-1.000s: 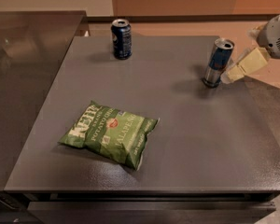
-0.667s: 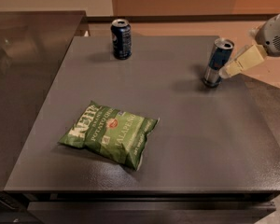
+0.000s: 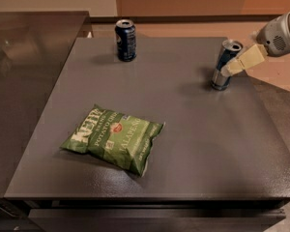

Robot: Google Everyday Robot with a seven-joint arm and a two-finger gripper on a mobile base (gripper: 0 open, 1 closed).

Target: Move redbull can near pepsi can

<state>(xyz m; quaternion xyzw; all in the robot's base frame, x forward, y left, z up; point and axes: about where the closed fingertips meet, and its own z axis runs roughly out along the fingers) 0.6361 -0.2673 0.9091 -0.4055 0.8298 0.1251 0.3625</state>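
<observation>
The redbull can, slim, blue and silver, stands leaning slightly at the right side of the grey table. The pepsi can, shorter and dark navy, stands upright at the table's back edge, left of centre and well apart from the redbull can. My gripper reaches in from the right edge of the view, level with the redbull can's upper half, and its cream tip lies against the can's right side.
A green bag of jalapeño potato chips lies flat on the front left part of the table. A darker glossy counter adjoins the table on the left. The table's front edge runs along the bottom of the view.
My gripper has moved a little left, closer against the redbull can's right side. The cans and the chip bag have not moved.
</observation>
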